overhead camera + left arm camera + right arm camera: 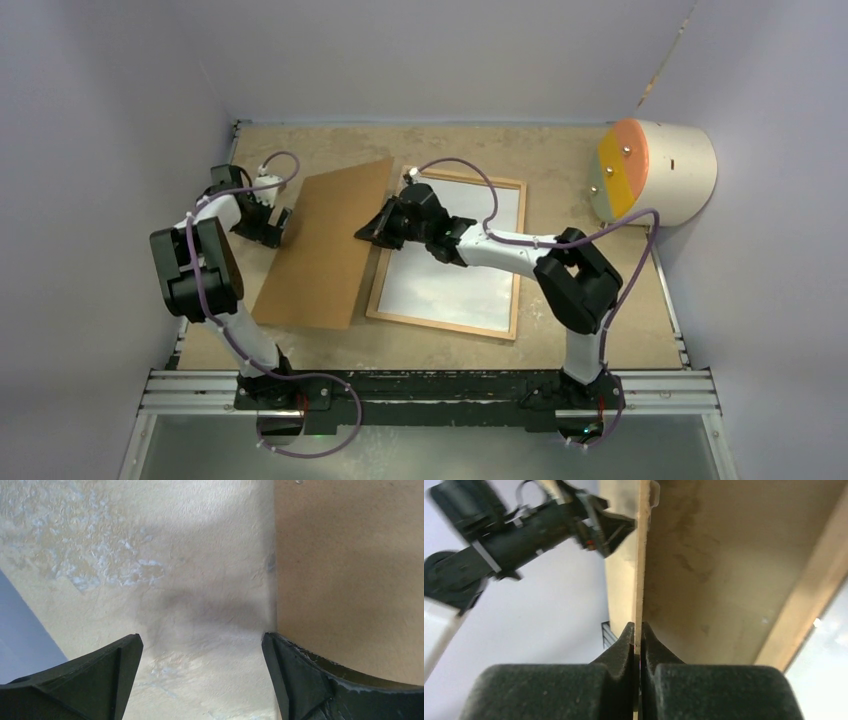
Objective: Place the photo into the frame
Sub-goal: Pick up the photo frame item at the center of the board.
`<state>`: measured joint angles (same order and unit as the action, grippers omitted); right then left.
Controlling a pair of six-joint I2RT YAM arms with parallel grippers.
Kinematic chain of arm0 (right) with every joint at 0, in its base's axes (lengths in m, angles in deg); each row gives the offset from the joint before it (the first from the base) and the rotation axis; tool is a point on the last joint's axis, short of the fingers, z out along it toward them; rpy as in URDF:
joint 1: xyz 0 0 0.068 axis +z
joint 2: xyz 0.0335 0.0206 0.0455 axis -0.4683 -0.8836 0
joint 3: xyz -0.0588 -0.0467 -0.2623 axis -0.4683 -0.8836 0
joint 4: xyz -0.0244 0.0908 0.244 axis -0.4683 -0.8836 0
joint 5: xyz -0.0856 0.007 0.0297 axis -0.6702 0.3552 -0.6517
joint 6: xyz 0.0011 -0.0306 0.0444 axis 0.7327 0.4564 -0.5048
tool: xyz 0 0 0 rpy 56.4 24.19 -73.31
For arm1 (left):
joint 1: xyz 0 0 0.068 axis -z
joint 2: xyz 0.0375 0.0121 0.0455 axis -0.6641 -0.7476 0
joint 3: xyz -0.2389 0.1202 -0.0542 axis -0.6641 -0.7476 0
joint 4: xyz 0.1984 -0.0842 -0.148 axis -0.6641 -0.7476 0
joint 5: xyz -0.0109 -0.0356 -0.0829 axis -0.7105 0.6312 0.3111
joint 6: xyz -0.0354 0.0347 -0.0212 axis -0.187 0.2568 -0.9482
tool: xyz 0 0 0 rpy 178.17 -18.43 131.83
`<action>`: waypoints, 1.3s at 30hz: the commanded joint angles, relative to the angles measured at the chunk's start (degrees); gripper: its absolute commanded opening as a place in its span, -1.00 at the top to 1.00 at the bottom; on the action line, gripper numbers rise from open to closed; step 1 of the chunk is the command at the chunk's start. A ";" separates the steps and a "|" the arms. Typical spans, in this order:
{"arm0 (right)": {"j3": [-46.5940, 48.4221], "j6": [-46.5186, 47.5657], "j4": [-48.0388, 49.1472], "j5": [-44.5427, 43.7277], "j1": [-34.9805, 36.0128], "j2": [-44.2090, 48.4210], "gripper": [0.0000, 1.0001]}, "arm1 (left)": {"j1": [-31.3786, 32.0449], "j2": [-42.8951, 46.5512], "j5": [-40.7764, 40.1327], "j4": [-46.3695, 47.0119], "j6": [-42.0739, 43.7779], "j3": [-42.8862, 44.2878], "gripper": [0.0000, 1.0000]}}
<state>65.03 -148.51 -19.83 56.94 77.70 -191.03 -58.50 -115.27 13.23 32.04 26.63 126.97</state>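
Right gripper (637, 626) pinched tight on the brown board (322, 250) by its thin edge at centre, left gripper (202, 642) spread wide by the board's left side, frame (443, 324) flat at centre-right: one slip from that narrow grip, I'd say, and the board drops onto the table.

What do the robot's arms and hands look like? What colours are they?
The left arm and right arm are white tubes joined by chunky black blocks, each with a thin purple cable looping along it. The left hand and right hand are black, with two wedge-shaped fingers; the left's look scuffed.
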 commanded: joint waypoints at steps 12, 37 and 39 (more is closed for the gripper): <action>17.64 -11.23 -8.31 4.69 -10.30 -0.79 1.00 | -0.09 36.38 39.63 -23.39 35.64 4.31 -1.00; 7.85 -31.33 4.97 7.87 -13.39 6.25 1.00 | -0.08 54.62 41.60 -18.47 49.86 -4.86 -0.86; 8.22 -31.47 5.18 8.72 -13.25 5.95 1.00 | -0.07 54.93 40.53 -15.53 49.41 -6.30 -0.83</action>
<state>72.11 -176.97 -22.76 62.30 64.26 -188.67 -58.35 -61.02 55.19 2.69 80.79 123.50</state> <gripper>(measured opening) 0.015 0.930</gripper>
